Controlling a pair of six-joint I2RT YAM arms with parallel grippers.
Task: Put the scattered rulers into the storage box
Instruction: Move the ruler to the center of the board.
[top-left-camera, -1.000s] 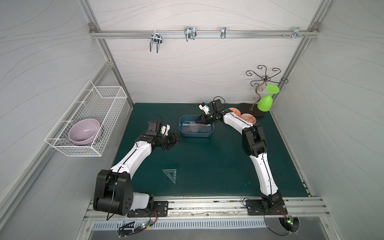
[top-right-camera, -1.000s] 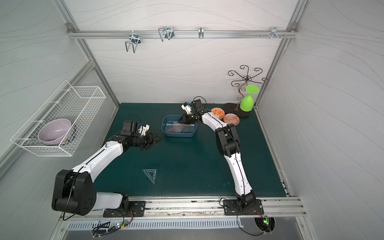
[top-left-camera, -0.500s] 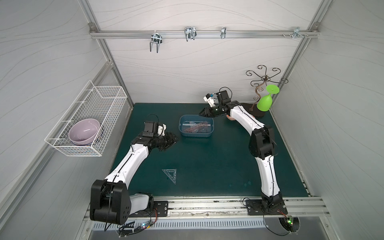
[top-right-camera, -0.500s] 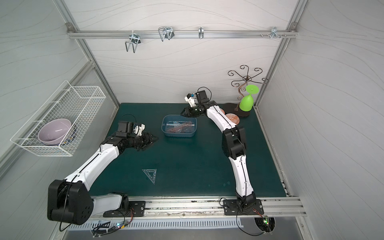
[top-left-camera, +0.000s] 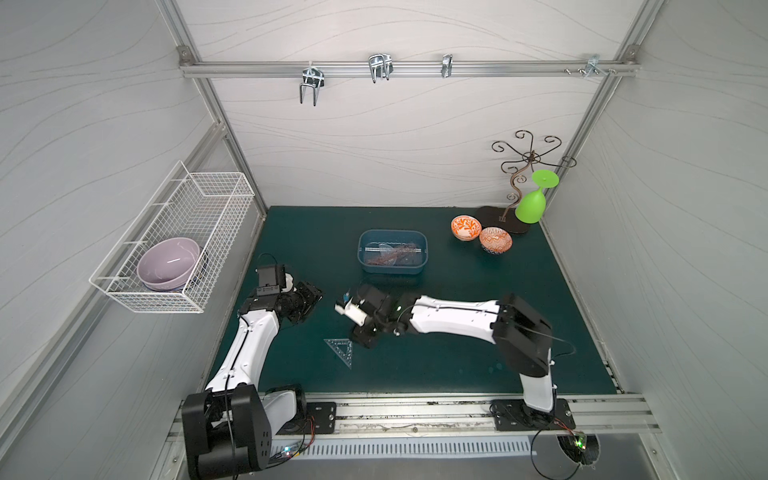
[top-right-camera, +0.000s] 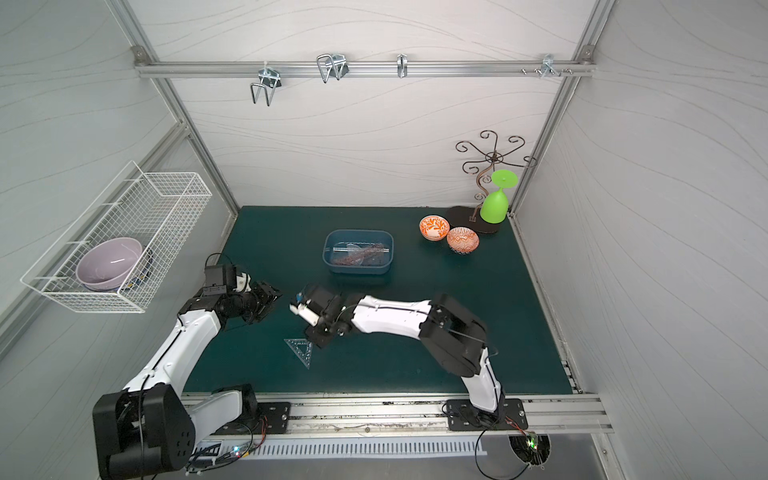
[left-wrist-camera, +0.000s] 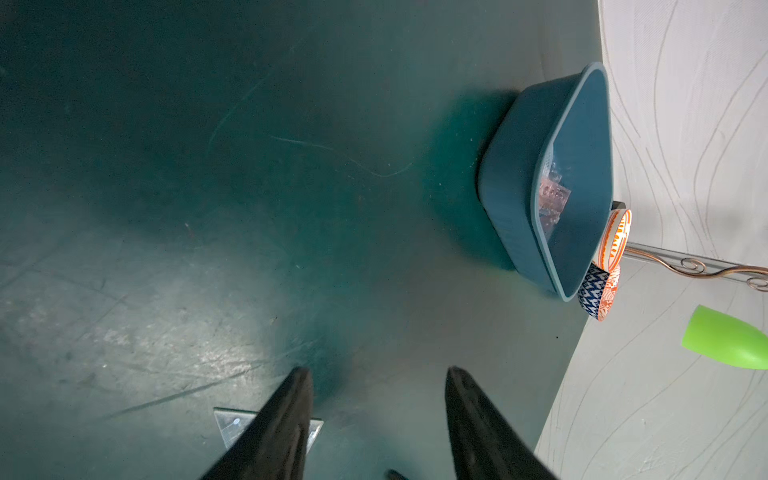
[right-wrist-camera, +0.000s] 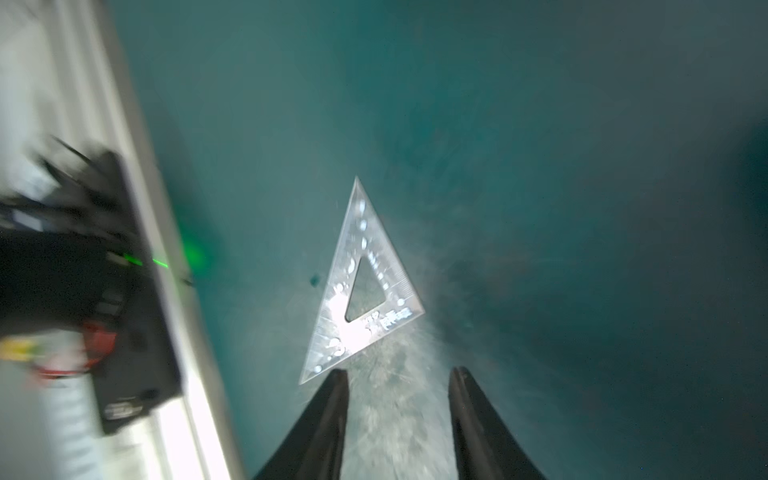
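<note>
green mat, clear triangle ruler near right pincer

I was working in a robotics lab test cell, not any lived-in room. White panel walls closed it in on three sides, held by a bare aluminium frame with metal hooks clipped on. The tabletop wore a scuffed dark green mat. The left arm and right arm were bolted to a slotted rail along the front edge, above a vented cable duct and a lit circuit board. Among the household things were two patterned bowls, a green goblet and a blue storage box, set sparsely on the mat.
</note>
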